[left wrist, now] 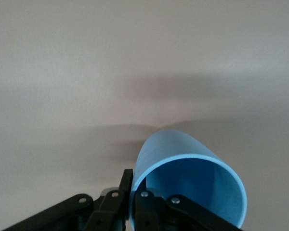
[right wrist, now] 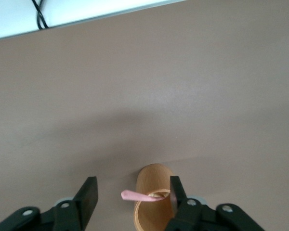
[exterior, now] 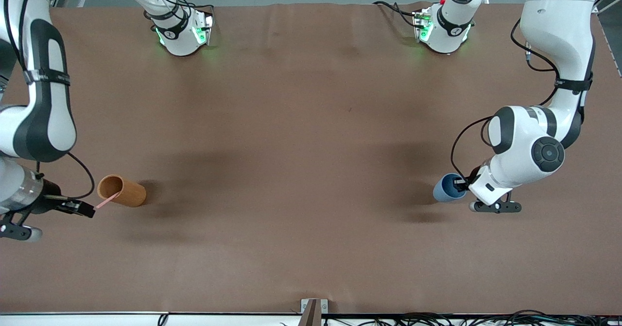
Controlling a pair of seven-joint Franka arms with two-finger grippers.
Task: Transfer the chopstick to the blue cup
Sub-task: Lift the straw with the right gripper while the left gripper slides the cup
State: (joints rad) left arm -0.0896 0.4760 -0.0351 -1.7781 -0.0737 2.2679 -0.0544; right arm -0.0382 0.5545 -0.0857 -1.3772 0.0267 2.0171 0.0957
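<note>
The pale pink chopstick (exterior: 107,200) leans out of the orange-brown cup (exterior: 121,190) toward the right arm's end of the table. My right gripper (right wrist: 133,196) is open, with one finger on each side of the chopstick's (right wrist: 140,196) upper end and a gap on both sides. It hangs just over the orange-brown cup's (right wrist: 154,211) mouth. The blue cup (exterior: 446,189) stands toward the left arm's end. My left gripper (left wrist: 133,192) is shut on the blue cup's (left wrist: 183,154) wall at the rim, one finger inside and one outside.
Brown table cover (exterior: 301,170) runs between the two cups. Both arm bases (exterior: 182,32) stand along the table edge farthest from the front camera. Cables (exterior: 437,318) lie along the edge nearest to it.
</note>
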